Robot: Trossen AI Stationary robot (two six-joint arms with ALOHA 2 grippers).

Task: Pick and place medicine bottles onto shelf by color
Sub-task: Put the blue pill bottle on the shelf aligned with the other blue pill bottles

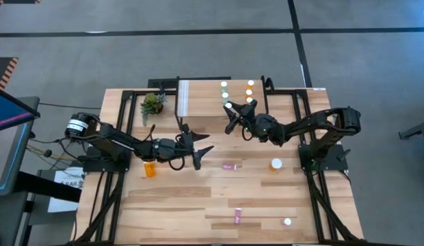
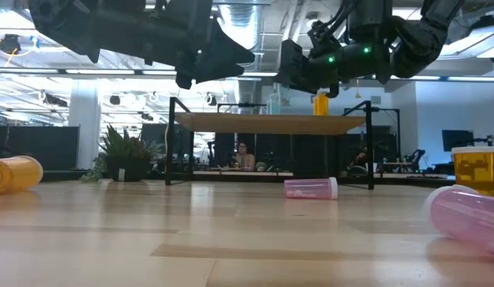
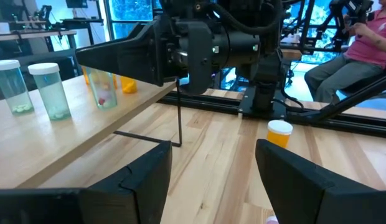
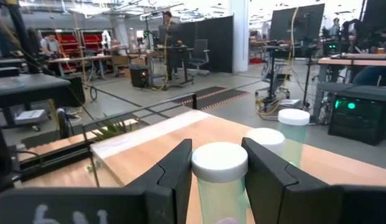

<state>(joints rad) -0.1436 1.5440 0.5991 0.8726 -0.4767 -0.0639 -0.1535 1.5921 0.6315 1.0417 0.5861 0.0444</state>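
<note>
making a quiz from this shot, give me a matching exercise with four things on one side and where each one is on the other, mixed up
Things:
1. teal bottle
2. plant
3. orange bottle lying down
4. pink bottle

Places:
A. lying on the table, about midway between the two arms
B. on the table under the left arm
C. between the right gripper's fingers, on the shelf
D. on the table beside the shelf's white end

Pairs: 1-C, 2-D, 3-B, 4-A
</note>
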